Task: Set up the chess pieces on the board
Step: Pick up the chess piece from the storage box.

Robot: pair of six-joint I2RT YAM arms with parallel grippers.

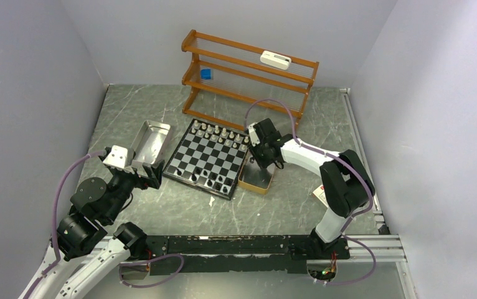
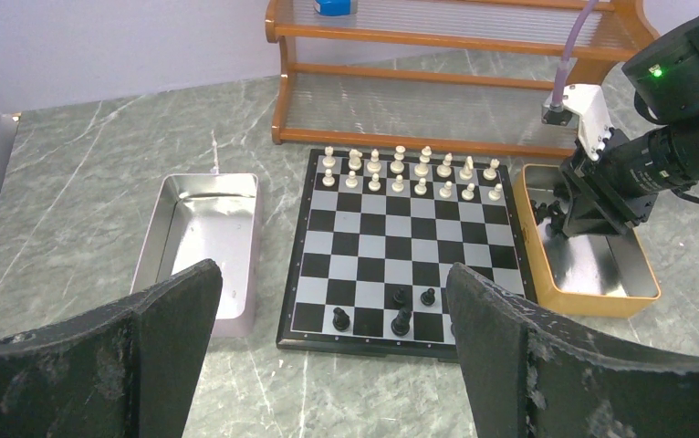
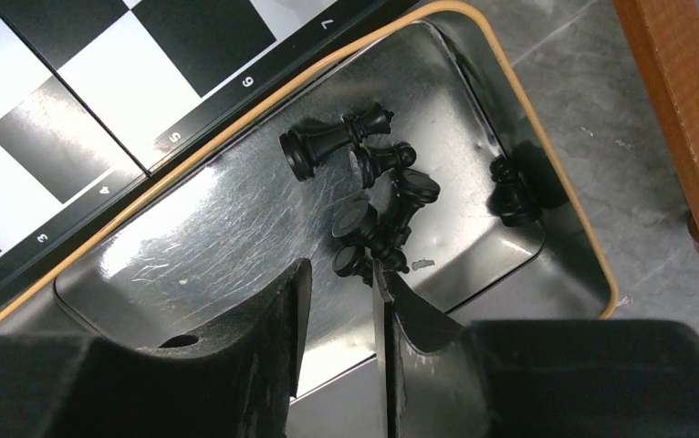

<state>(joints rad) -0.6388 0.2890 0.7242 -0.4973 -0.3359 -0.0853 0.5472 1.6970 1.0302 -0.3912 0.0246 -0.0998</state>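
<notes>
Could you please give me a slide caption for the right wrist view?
Right gripper, narrowly parted, poised over black pieces lying loose in the tin, beside the board.

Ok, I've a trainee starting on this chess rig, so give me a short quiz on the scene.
1. True or false: the white pieces stand in two rows on the board.
2. The loose black pieces lie in: A) the silver tray, B) the gold-rimmed tin, C) the shelf.
3. Which gripper hangs over that tin?
Key: 1 true; 2 B; 3 the right gripper.
</notes>
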